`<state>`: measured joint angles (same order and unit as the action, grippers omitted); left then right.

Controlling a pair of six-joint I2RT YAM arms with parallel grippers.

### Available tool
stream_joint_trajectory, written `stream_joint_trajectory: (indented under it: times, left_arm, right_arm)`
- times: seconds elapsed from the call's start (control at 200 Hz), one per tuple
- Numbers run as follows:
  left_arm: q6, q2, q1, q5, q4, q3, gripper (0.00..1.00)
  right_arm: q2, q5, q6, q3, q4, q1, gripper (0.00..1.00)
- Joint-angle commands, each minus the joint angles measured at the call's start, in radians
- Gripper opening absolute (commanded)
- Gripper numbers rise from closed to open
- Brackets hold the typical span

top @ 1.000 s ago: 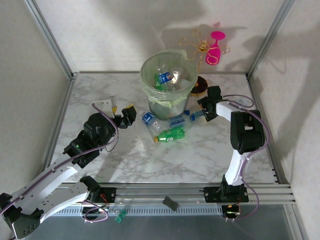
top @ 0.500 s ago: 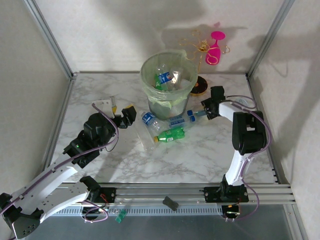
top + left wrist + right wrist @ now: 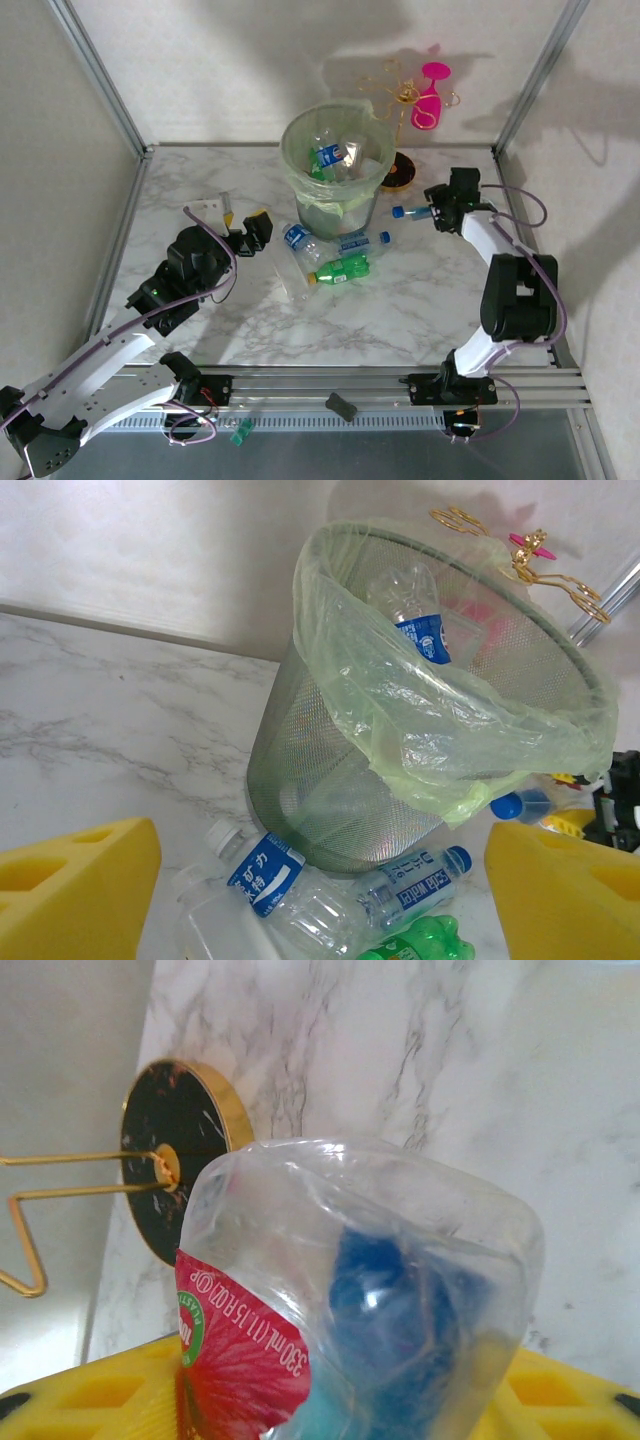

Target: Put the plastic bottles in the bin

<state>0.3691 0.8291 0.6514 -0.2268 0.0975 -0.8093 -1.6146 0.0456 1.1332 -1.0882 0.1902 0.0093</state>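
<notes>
**Right jaws clamped on a bottle beside the bin**

My right gripper (image 3: 431, 213) was closed on a clear bottle (image 3: 360, 1290) with a red label. Through my right wrist camera I saw my yellow pads (image 3: 90, 1395) low on either side of it. From above, its blue cap (image 3: 397, 212) pointed toward the bin (image 3: 322, 212). The bottle was outside the bin, to its right, near the black round foot (image 3: 400, 175) of the gold wire stand (image 3: 392, 85). I could not tell whether it touched the marble table (image 3: 420, 300).

My left gripper (image 3: 243, 217) stood open to the left of the bin and faced it. Its two yellow fingers (image 3: 70, 890) were wide apart with nothing between them.

At least three bottles lay on the table at the bin's foot, on the side nearer to me. The white-capped bottle (image 3: 296, 237) was clear with a blue label and lay right against the bin's wall. The blue-capped bottle (image 3: 360, 240) beside it was also clear with a blue label. The green bottle (image 3: 343, 268) lay just in front of those two.

Several bottles were in the bin's green liner, among them a blue-labelled one (image 3: 328, 155). The pink wine glass (image 3: 428, 100) was at the stand, behind the bin and to its right.
</notes>
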Motion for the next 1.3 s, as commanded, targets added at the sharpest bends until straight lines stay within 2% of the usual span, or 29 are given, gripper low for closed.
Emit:
stream_joint_trajectory:
  times: [0.0,0.39,0.591,0.791,1.297]
  left_arm:
    - [-0.017,-0.025,0.008,-0.017,-0.003,0.012,0.84]
    - [-0.012,-0.028,0.011,-0.011,-0.01,0.016,0.84]
    - [-0.012,-0.022,0.011,-0.012,-0.014,0.013,0.84]
    - [-0.012,-0.023,0.011,-0.017,-0.012,0.015,0.84]
    - [-0.015,-0.041,0.011,-0.023,-0.011,0.015,0.84]
  right_arm:
    - [0.088,-0.016,-0.045,0.045,0.023,-0.034,0.38]
    - [0.499,-0.09,-0.243,0.132,0.042,-0.037,0.34]
    - [0.615,0.027,-0.35,0.12,0.027,-0.033,0.34]
    - [0.626,0.148,-0.425,0.058,-0.023,-0.007,0.31]
    - [0.352,0.123,-0.515,-0.363,-0.038,0.208,0.29]
